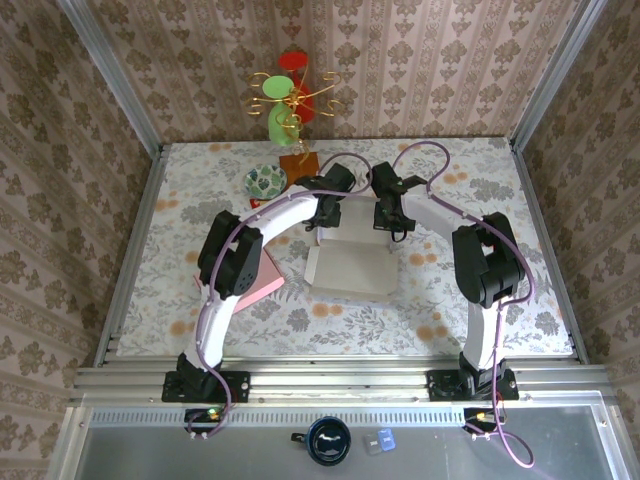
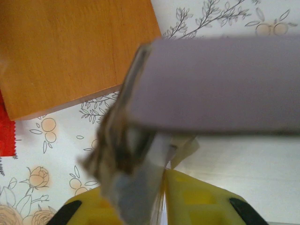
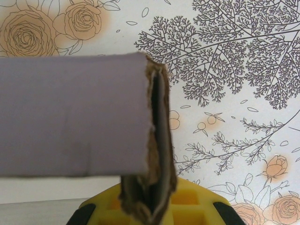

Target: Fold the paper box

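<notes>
The paper box (image 1: 350, 268) lies open in the middle of the table, white inside and lilac outside. My left gripper (image 1: 328, 210) is at the left end of its raised far wall (image 2: 215, 84). There a blurred, frayed cardboard flap (image 2: 126, 154) stands in front of the yellow jaws of that gripper (image 2: 164, 178), which are almost together; whether they still pinch it is unclear. My right gripper (image 1: 390, 220) is at the wall's right end. Its jaws (image 3: 151, 199) are shut on the folded brown cardboard edge (image 3: 157, 140) of the lilac wall (image 3: 70, 112).
A wooden board (image 2: 70, 47) and a red scrap (image 2: 5, 136) lie just beyond the box's left corner. A patterned bowl (image 1: 265, 181) and a wire ornament stand (image 1: 290, 100) sit at the back. A pink book (image 1: 268, 275) lies left of the box.
</notes>
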